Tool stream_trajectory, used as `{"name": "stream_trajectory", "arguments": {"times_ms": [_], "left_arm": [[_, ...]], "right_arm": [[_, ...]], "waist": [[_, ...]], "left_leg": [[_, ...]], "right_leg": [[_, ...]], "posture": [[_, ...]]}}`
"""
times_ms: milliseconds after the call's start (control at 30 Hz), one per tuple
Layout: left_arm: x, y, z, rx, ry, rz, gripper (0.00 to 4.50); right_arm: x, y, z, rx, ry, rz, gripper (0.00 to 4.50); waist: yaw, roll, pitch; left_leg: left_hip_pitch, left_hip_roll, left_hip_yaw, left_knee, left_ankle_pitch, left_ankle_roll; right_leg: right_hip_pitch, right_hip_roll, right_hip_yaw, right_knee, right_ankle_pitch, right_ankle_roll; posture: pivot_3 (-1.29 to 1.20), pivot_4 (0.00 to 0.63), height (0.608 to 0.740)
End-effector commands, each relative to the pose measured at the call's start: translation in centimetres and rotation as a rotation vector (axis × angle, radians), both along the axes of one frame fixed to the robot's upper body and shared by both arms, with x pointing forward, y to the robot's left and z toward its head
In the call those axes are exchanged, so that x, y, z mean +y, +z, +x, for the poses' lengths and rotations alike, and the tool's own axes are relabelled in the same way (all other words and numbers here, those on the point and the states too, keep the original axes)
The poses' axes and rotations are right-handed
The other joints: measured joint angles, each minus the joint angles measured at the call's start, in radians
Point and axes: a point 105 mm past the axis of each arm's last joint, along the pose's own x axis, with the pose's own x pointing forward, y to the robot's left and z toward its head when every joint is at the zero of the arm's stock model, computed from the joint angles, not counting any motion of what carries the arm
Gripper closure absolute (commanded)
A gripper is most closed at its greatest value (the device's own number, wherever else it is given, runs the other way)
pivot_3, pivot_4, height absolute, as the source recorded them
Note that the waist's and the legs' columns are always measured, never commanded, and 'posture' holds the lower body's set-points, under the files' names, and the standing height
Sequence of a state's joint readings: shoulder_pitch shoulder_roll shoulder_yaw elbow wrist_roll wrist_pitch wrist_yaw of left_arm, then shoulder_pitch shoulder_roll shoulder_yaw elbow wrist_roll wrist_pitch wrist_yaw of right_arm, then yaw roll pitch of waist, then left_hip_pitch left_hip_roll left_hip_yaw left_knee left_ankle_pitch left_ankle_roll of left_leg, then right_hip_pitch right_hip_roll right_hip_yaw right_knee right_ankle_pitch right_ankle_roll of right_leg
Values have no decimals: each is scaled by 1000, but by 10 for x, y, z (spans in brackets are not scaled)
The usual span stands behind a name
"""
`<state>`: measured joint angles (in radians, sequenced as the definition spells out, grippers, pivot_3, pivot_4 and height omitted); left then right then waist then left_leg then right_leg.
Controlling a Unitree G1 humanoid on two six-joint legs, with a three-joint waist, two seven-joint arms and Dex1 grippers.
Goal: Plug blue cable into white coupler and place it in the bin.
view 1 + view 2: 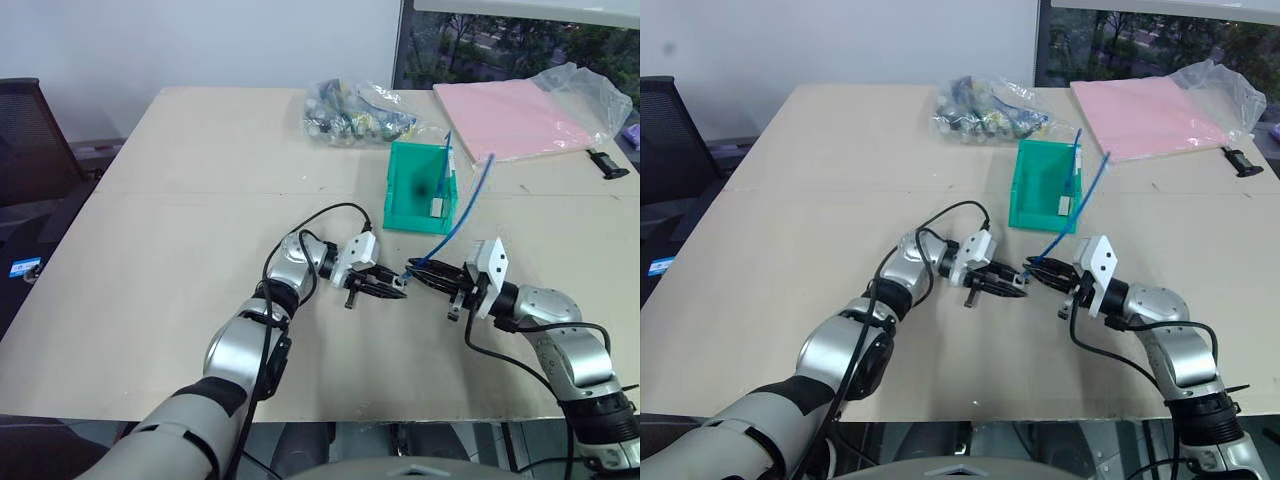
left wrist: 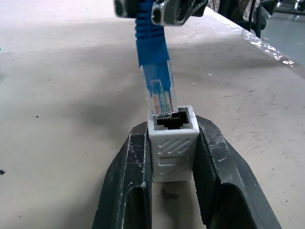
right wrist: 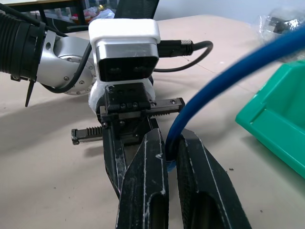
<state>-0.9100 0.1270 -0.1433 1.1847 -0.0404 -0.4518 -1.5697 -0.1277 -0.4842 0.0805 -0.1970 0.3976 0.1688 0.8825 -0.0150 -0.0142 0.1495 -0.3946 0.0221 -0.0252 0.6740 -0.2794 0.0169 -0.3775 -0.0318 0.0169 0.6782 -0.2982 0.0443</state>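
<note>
The left gripper (image 2: 174, 157) clamps the white coupler (image 2: 173, 143) — the right gripper (image 3: 172, 157), clamped on the blue cable (image 3: 228, 78), holds its plug at the socket.

Two blue cables (image 1: 462, 215), one white coupler (image 2: 172, 143), one bin (image 1: 408, 195), perhaps a second coupler inside.

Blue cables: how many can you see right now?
2. One cable is pinched in the right hand, its plug at the coupler; another stands in the bin. The bag may hide more.
</note>
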Motion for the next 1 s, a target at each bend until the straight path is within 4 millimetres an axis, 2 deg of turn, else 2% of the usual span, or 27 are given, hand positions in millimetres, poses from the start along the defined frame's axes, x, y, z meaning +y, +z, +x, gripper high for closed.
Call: {"name": "stream_trajectory", "arguments": {"times_ms": [33,233,367,800,1000], "left_arm": [[-2,6,-1,8,-5,-42,3939],[-3,8,-1,24,-5,-56,3939],[-2,7,-2,18,-11,-45,3939],[3,-3,-5,-4,-25,8,3939],[3,-3,-5,-6,-22,10,3939]], "right_arm": [[5,-20,-8,70,4,-26,4500],[15,-27,-17,72,45,-40,4500],[13,-26,-17,62,44,-52,4500],[10,29,-8,-26,57,24,4500],[1,37,-14,-10,90,-37,4500]], "waist": [[0,0,0],[-1,0,0],[-1,0,0],[0,0,0],[1,0,0]], "left_leg": [[0,0,0,0,0,0],[0,0,-1,0,0,0],[0,0,-2,0,0,0],[0,-1,-3,0,0,0],[0,-1,-3,0,0,0]], "right_leg": [[0,0,0,0,0,0],[0,1,1,0,0,0],[0,1,1,0,0,0],[0,1,1,0,0,0],[0,0,1,-1,0,0]], "posture": [[0,150,740],[0,150,740],[0,150,740],[0,150,740],[0,150,740]]}}
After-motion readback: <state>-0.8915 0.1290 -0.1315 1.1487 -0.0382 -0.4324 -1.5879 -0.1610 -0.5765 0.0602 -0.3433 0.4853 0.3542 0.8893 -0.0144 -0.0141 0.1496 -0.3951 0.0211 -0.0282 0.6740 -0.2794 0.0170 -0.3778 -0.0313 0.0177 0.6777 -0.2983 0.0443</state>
